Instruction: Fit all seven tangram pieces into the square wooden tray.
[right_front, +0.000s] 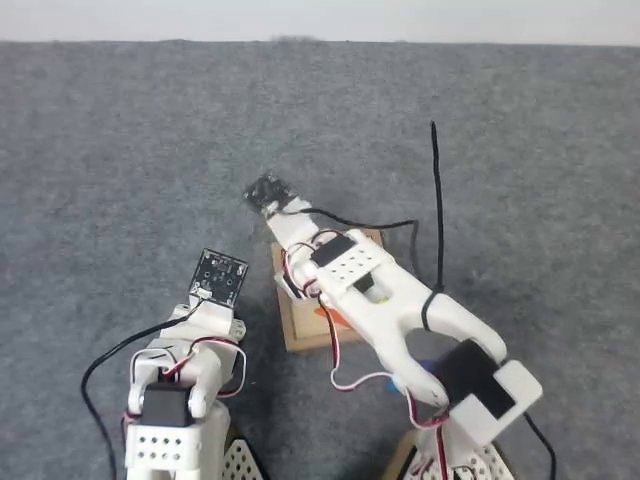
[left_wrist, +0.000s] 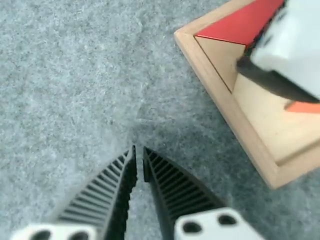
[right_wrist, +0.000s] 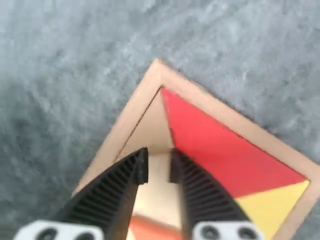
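Tray (right_front: 296, 336) sits under our right arm, partly filled.
Our right gripper (right_wrist: 158, 167), fingers narrowly parted, hovers over its corner by the red piece (right_wrist: 215, 145); left gripper (left_wrist: 139, 156) is nearly closed. We likely fetch another piece next.

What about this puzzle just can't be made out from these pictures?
High view: the right arm covers most of the tray, so pieces cannot be counted.
Left wrist view: that arm, blurred, hides the tray's far part; the edge cuts the rest.
Right wrist view: the right gripper hides the tray's middle; the orange piece is cut by the edge.
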